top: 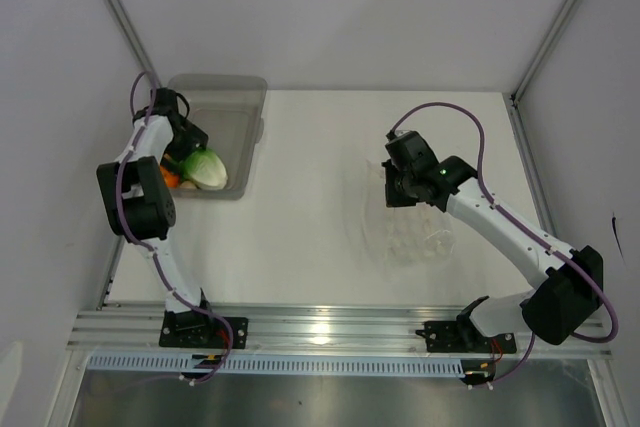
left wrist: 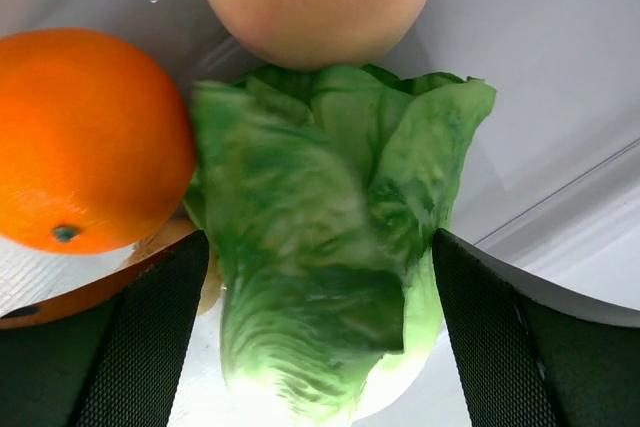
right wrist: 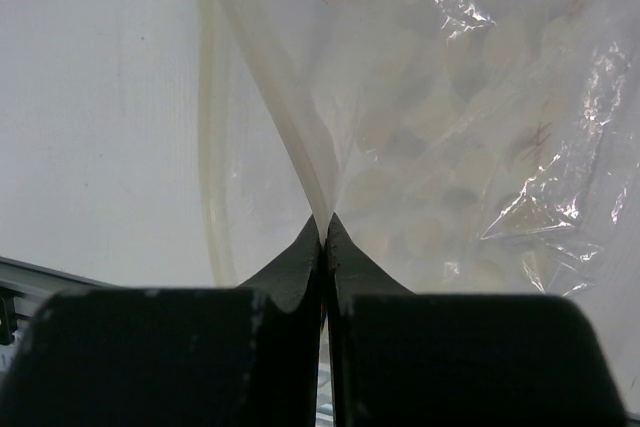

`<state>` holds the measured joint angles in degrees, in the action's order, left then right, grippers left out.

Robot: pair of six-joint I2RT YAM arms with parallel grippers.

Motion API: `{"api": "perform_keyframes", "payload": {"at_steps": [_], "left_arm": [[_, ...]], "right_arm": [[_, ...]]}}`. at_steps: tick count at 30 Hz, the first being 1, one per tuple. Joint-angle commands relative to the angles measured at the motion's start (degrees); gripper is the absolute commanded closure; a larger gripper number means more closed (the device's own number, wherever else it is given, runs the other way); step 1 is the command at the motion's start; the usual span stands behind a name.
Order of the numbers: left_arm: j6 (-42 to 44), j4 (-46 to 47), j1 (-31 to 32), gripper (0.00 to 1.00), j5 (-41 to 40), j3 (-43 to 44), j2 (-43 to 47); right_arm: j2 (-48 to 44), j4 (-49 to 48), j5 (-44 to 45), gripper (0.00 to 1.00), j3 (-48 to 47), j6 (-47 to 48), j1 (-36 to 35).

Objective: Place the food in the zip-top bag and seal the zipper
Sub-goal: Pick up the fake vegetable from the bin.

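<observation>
The lettuce (left wrist: 320, 247), green with a pale base, lies in the grey bin between the fingers of my left gripper (left wrist: 320, 342). That gripper is open, one black finger (left wrist: 140, 347) close on each side of the leaves. An orange fruit (left wrist: 85, 137) sits left of the lettuce and a peach-coloured round fruit (left wrist: 315, 2) beyond its tip. From above, the lettuce (top: 207, 169) and an orange fruit (top: 170, 178) show under the left arm. The clear zip-top bag (top: 415, 237) lies at centre right. My right gripper (right wrist: 322, 222) is shut on the bag's (right wrist: 450, 97) white zipper edge.
The rigid translucent grey bin (top: 245, 97) stands at the back left, with its wall (left wrist: 570, 212) right of the lettuce. White enclosure walls rise on both sides. An aluminium rail (top: 330, 327) with the arm bases runs along the near edge.
</observation>
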<state>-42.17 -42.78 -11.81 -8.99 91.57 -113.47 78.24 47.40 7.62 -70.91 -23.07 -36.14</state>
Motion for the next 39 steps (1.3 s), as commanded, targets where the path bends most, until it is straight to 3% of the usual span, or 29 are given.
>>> {"api": "perform_keyframes", "payload": {"at_steps": [1,7,10,11,15,27,36,39], "left_arm": [[-0.5,-3.0,-0.3,0.07,1.7,4.4,-1.9],[0.4,-7.4,-0.3,0.15,1.3,7.8,-5.6],[1.0,-6.4,-0.4,0.27,1.8,7.1,-4.7],[1.0,-5.8,-0.4,0.36,2.1,6.8,-4.3],[1.0,-4.6,-0.4,0.51,3.9,6.1,-2.7],[0.2,1.6,0.6,0.76,10.2,-2.7,13.2],[1.3,6.1,7.7,0.75,12.0,-7.6,27.9],[1.6,10.4,11.2,0.69,13.9,-11.9,34.3]], "right_arm": [[-1.2,-0.8,0.0,1.00,-1.2,0.4,0.1],[-1.0,-1.2,0.0,1.00,-1.5,-0.4,-0.2],[-0.6,-1.3,0.0,1.00,-1.5,-0.8,-0.6],[-0.5,-1.2,0.0,1.00,-1.4,-1.1,-0.8],[-0.5,-0.9,0.0,1.00,-1.3,-2.2,-1.1],[-1.2,-0.9,-2.3,1.00,-1.2,-4.5,1.7],[-1.0,-0.3,-6.9,1.00,-2.2,-5.5,7.0],[-1.0,0.4,-9.9,1.00,-3.0,-5.5,8.4]]}}
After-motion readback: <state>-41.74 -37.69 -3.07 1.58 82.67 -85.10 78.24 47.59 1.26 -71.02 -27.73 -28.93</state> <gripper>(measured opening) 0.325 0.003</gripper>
